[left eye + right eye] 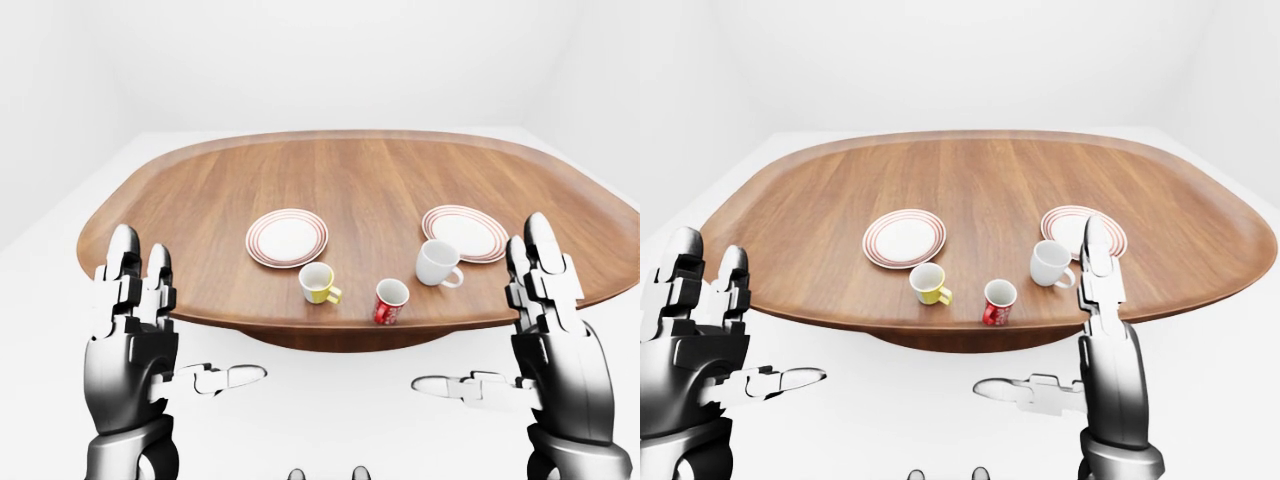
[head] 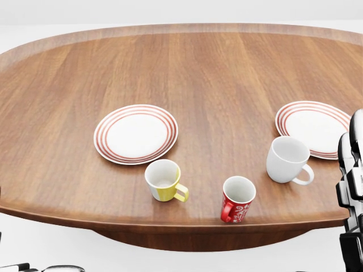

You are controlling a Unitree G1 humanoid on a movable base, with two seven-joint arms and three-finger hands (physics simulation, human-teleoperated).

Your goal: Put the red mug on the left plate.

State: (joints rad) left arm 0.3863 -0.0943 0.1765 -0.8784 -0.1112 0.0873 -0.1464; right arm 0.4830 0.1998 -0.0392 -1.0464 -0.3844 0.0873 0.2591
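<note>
- The left hand (image 1: 130,335) is seen raised low in the left-eye view, short of the table (image 1: 360,175), fingers (image 1: 122,270) pointed straight up and the thumb stuck out sideways. So it's spread wide, with nothing held and nothing touched.
- Same story for the right hand (image 1: 550,340) on the other side: fingers upright, thumb out toward the middle, wide open and empty, not touching the table or any cup.
- In the head view only a strip of the right hand is caught at the right edge, just beside the white mug (image 2: 286,160).
- The red mug (image 2: 237,199) is found upright right by the table's bottom edge in the head view, handle turned to the view's left.
- It's sat between the yellow mug (image 2: 163,181) on its left and the white mug up to its right, apart from both.
- The left plate (image 2: 136,134) is seen just above the yellow mug, nothing on it, and well apart from the red mug.
- The right plate (image 2: 313,127) is partly cut off at the right, just above the white mug.
</note>
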